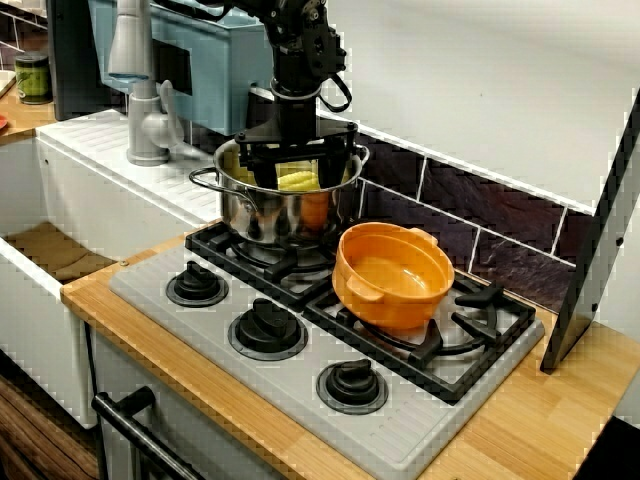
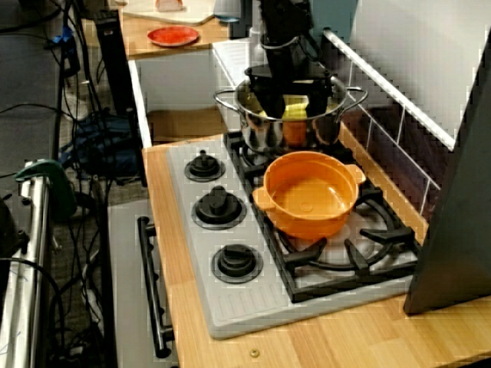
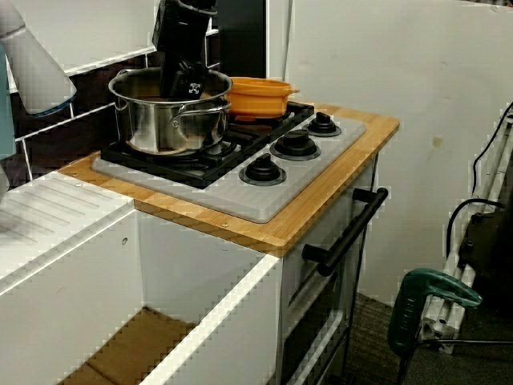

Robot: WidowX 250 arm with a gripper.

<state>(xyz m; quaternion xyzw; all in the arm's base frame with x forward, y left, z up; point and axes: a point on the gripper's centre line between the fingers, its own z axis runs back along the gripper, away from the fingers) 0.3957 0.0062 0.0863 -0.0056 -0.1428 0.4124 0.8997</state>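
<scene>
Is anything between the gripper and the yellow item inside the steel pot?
Nothing visible does. The gripper is down inside the steel pot, below its rim, and the yellow item lies between its spread fingers. Contact cannot be told. The orange pot sits apart on the next burner.

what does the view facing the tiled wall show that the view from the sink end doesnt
Only the view facing the tiled wall: a yellow item inside the steel pot, and the orange pot seen empty. Only the view from the sink end: a green tool on a metal rail and a black cable by the white wall. Both: the gripper inside the steel pot, the orange pot beside it, three stove knobs.
</scene>
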